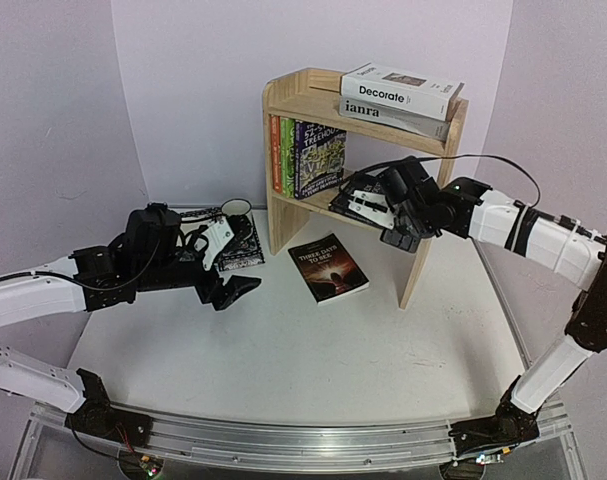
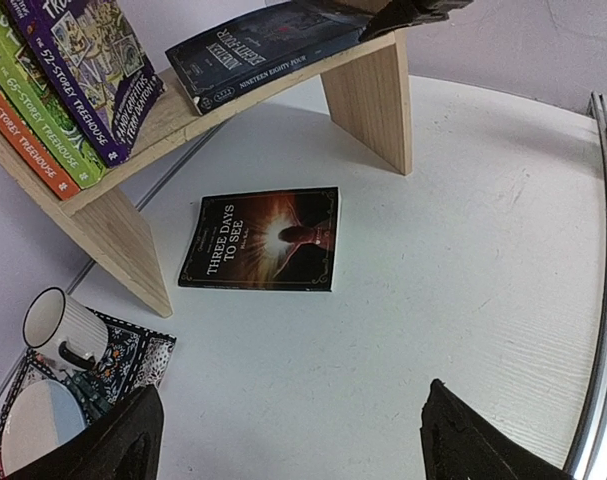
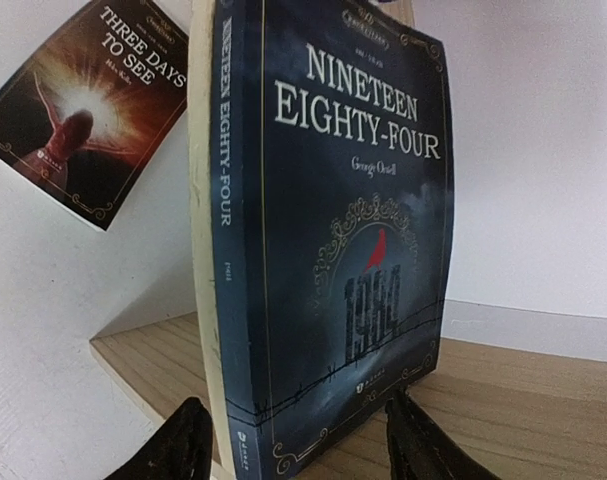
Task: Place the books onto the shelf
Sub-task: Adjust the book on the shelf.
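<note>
**Right pincer.** The right gripper (image 3: 293, 405) is set at the lower tier of the light pine two-tier shelf (image 1: 423, 250). Its two dark fingers stand one on each side of the dark blue paperback "Nineteen Eighty-Four" (image 3: 343, 250). From the wrist view it cannot be told whether the fingers clamp the book or stand just clear of it. The book lies flat on the lower board, spine toward the front, and one corner appears to overhang the board's edge.

**Shelf contents.** Three colourful Treehouse paperbacks (image 1: 308, 155) stand upright at the left end of the same tier. The thick white "Decorate" volume (image 1: 403, 88) is stacked on the grey "ianra" volume (image 1: 393, 115) on the top board.

**Remaining item.** One black paperback "Three Days to See" (image 1: 328, 268) lies cover-up on the white table (image 1: 283, 360), just in front of the shelf and between the two arms. Its long axis runs from far to near, turned slightly toward the right arm at the near end. The spine faces the left arm.

**Left pincer.** The left gripper (image 2: 291, 392) hovers above the table with its jaws spread wide and nothing between them. The black paperback lies ahead of it. The right gripper is judged somewhat nearer, but it is occupied at the shelf, so the left gripper is judged the better placed for the pickup.
</note>
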Motion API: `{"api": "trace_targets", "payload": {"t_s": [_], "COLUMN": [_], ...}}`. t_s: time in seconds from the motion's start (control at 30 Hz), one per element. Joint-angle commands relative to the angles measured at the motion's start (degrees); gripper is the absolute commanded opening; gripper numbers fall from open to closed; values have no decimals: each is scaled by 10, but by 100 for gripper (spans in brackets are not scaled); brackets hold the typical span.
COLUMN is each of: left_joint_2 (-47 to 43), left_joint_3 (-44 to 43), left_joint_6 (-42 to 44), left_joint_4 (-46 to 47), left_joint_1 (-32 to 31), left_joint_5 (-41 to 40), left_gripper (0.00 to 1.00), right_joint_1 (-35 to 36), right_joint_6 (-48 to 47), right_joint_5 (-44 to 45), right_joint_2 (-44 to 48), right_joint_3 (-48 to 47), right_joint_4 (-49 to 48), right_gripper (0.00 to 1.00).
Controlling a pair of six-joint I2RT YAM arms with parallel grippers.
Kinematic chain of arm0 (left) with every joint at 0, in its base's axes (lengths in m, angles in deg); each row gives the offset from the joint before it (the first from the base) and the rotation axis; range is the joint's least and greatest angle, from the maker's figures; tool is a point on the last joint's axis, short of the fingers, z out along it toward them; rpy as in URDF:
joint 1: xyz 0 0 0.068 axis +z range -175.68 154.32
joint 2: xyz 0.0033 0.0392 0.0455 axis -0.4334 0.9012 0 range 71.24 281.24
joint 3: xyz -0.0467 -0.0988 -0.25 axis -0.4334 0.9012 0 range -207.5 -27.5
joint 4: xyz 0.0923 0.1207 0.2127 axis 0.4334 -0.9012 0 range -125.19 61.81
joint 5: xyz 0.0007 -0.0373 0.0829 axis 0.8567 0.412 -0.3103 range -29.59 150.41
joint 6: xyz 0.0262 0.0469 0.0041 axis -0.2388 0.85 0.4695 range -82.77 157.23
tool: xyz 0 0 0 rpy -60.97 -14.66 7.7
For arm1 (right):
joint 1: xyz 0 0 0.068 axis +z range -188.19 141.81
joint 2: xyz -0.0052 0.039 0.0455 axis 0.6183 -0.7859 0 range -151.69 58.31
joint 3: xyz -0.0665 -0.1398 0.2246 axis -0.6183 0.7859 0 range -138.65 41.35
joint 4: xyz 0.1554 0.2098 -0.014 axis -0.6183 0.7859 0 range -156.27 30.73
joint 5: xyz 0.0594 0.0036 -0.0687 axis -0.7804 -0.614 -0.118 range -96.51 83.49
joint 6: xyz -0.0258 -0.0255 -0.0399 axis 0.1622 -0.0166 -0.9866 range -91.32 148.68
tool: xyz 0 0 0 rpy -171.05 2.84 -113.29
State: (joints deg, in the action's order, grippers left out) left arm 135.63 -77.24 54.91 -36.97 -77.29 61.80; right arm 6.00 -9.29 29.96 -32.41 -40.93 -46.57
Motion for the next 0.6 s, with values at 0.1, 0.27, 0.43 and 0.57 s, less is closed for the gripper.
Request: {"api": "trace_targets", "payload": {"t_s": [0.1, 0.27, 0.43, 0.57], "left_joint_2": [14, 18, 4, -14], "left_joint_3": [-4, 1, 13, 25], "left_joint_6": [-45, -82, -111, -126], "left_joint_4": [60, 82, 107, 111], "left_joint_1": [4, 4, 7, 19], "left_joint_5": [-51, -90, -137, -160], "left_gripper": [99, 100, 100, 100], "right_joint_1": [87, 129, 141, 142], "right_joint_6": [84, 174, 265, 296], "right_joint_5": [2, -24, -76, -88], "right_joint_2": [17, 6, 5, -2], "right_joint_3": [-40, -33, 16, 55], "right_joint_4": [32, 18, -35, -81], "right_gripper": [61, 63, 64, 64]}}
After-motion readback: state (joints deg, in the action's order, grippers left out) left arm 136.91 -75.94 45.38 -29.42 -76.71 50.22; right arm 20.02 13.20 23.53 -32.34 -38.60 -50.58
